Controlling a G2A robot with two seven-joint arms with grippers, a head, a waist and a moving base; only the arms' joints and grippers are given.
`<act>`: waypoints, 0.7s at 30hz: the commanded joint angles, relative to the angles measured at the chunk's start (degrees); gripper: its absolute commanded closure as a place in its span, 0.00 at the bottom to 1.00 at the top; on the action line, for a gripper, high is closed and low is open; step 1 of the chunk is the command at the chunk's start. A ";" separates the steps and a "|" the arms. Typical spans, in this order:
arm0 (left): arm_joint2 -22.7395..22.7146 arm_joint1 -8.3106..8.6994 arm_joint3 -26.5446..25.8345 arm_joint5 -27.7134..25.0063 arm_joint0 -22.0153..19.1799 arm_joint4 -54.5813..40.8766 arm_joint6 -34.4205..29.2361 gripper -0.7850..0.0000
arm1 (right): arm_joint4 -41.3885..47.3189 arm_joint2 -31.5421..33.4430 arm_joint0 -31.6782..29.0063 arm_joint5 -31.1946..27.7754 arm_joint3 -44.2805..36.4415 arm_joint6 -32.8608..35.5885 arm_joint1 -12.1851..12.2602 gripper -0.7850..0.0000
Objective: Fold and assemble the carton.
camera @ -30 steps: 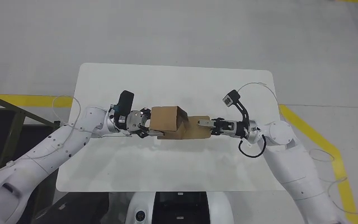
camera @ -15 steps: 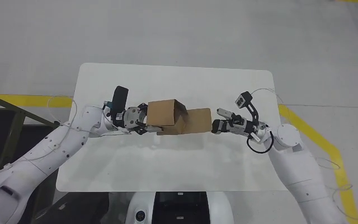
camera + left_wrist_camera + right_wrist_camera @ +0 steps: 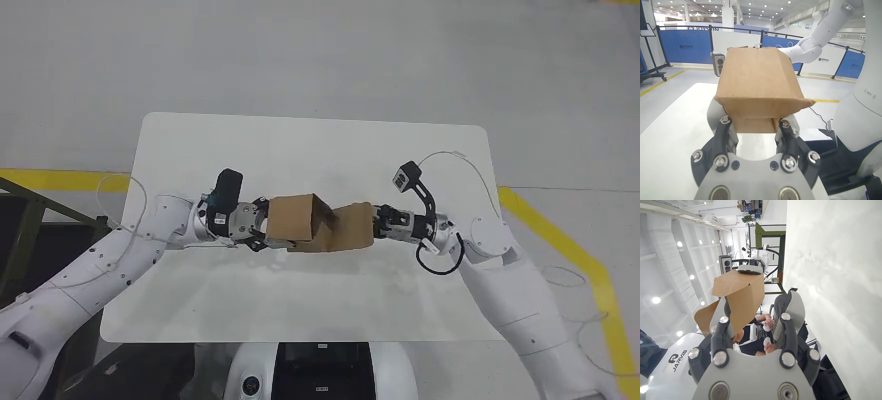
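Note:
A brown carton (image 3: 305,218) hangs well above the middle of the white table (image 3: 300,150). It is partly folded into a box, with a loose flap (image 3: 350,228) sticking out sideways. My left gripper (image 3: 262,228) is shut on the carton's near end. In the left wrist view its fingers (image 3: 785,125) clamp a lower panel of the carton (image 3: 757,75). My right gripper (image 3: 374,222) is at the opposite end, open. In the right wrist view the carton's flap (image 3: 745,298) lies against one finger (image 3: 723,311) and the other finger (image 3: 791,306) stands apart from it.
The bare tabletop (image 3: 300,290) extends all around the carton. A dark green frame (image 3: 30,200) stands off the table's left edge, and yellow floor lines (image 3: 560,230) run past both sides.
The right gripper backed away from the flap half a second ago and has returned against it, bending it inward. The left gripper and carton shifted slightly.

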 commanded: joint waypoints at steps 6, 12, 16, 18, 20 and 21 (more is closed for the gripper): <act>1.62 -0.59 1.44 0.00 -1.55 0.98 0.00 0.56 | -2.18 -0.58 -0.08 1.61 -1.14 -1.27 0.00 0.34; 2.42 -0.79 1.80 0.00 -2.32 0.86 0.00 0.56 | -2.61 -0.65 0.14 2.19 -0.86 -1.88 -0.04 0.34; 2.53 -0.82 1.77 0.00 -2.47 0.32 0.00 0.55 | -0.89 1.36 -0.67 1.14 -0.13 -1.58 0.27 0.37; 2.64 -0.81 1.83 0.00 -2.43 0.35 0.00 0.55 | -1.19 1.63 -1.00 1.20 -0.50 -1.33 0.38 0.38; 2.95 -0.84 1.86 0.00 -2.48 0.69 0.00 0.55 | -1.97 1.43 -1.17 1.54 -1.30 -1.24 0.42 0.39; 3.13 -0.87 1.87 0.00 -2.54 0.82 0.00 0.56 | -2.30 1.28 -1.15 1.71 -1.70 -1.33 0.41 0.40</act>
